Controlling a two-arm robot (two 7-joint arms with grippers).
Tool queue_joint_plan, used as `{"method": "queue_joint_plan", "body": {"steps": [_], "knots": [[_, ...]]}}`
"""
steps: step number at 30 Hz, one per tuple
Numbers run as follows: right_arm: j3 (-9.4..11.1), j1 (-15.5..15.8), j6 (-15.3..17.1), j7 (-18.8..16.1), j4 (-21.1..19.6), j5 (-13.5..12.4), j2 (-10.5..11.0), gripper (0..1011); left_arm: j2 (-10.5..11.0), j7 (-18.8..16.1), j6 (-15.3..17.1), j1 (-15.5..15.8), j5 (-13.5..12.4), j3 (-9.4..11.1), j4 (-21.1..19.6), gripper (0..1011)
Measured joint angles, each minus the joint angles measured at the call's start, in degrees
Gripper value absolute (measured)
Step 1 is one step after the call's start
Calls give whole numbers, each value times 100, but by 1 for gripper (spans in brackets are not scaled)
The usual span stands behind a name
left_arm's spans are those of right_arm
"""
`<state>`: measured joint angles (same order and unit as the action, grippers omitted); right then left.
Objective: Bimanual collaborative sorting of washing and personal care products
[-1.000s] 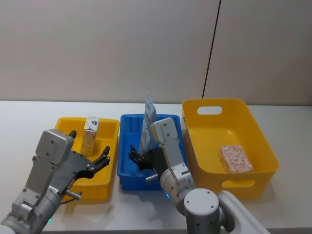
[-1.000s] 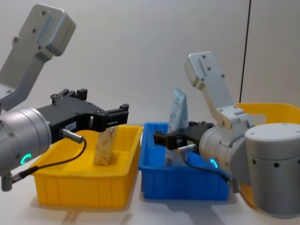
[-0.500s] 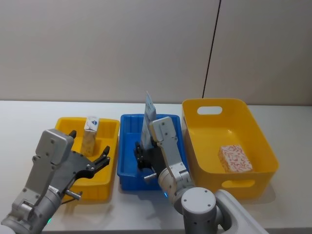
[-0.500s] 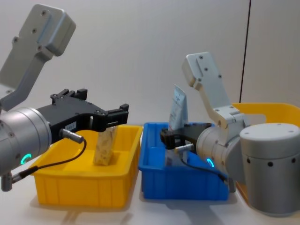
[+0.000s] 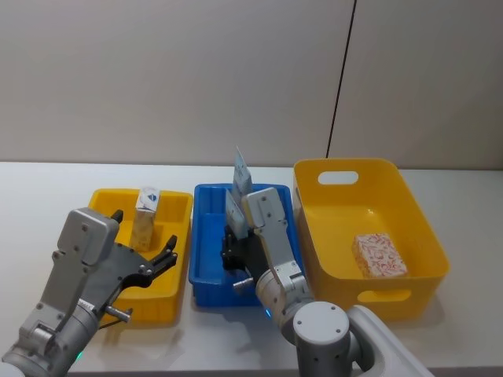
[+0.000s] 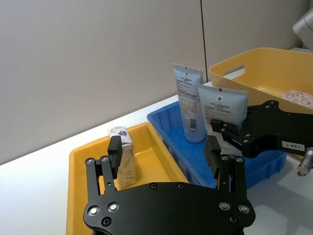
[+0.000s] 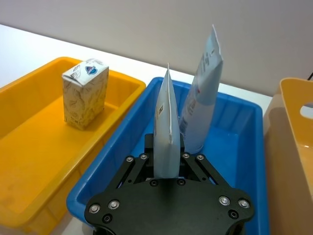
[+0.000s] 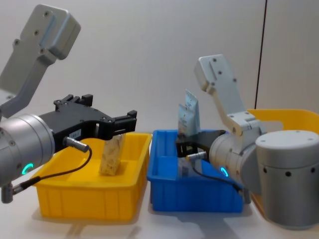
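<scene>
A pale-blue tube [image 5: 233, 208] [image 8: 183, 117] [image 7: 165, 132] [image 6: 222, 105] stands upright in the blue bin [image 5: 206, 236], with my right gripper [image 5: 232, 243] [image 8: 182, 147] [image 7: 166, 154] shut on its lower end. Just behind it a pale-blue tube [image 5: 241, 174] [image 7: 203, 93] [image 6: 187, 103] stands upright in the same bin. In the small yellow bin [image 5: 106, 200] a beige-yellow packet [image 5: 145, 214] [image 8: 112, 154] [image 6: 123, 159] stands upright. My left gripper [image 5: 149, 236] [image 8: 112, 107] [image 6: 164, 147] hovers open over that bin's near side, short of the packet. The white carton [image 5: 379, 255] with red print lies in the large yellow bin [image 5: 409, 204].
The three bins sit side by side on a white table [image 5: 47, 188] against a grey wall. Bare table lies to the left of the small yellow bin and in front of the bins.
My right gripper has just closed on the nearer tube in the blue bin. The left arm has not moved.
</scene>
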<state>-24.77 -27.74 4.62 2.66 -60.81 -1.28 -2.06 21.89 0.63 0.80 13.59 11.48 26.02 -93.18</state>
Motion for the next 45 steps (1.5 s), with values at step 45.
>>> {"method": "queue_joint_plan", "body": {"steps": [45], "knots": [[1162,524,-266,214,-2616,-303,412,178,0,0,0,0,0,0,0,1002]]}}
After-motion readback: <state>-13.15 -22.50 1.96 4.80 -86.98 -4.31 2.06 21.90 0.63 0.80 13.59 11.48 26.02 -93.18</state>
